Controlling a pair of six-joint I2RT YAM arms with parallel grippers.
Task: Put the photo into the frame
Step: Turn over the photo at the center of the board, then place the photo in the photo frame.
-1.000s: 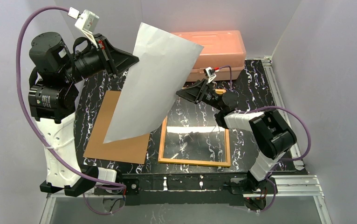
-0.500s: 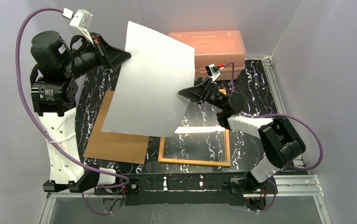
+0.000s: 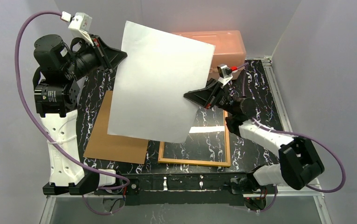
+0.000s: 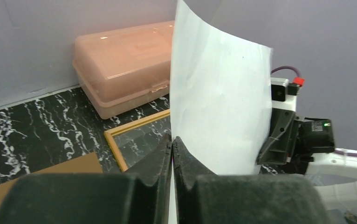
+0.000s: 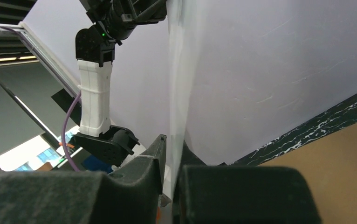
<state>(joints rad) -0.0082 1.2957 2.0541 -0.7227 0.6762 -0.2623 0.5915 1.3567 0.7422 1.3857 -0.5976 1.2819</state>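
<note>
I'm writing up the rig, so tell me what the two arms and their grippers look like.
Both arms mix white lower shells with black joint housings. A purple cable loops along the left arm, another along the right. Each wrist carries a small white camera block with a connector, white on the left and red on the right. The left gripper and right gripper have black, wedge-shaped fingers.

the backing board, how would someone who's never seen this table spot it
On the black marbled table, look left of the orange-bordered picture frame. The flat brown fibreboard sheet lies there, partly under the raised white sheet: plain, matte, borderless, unlike the glassy frame.

no readable text or labels, arm housing marks perhaps too small
</note>
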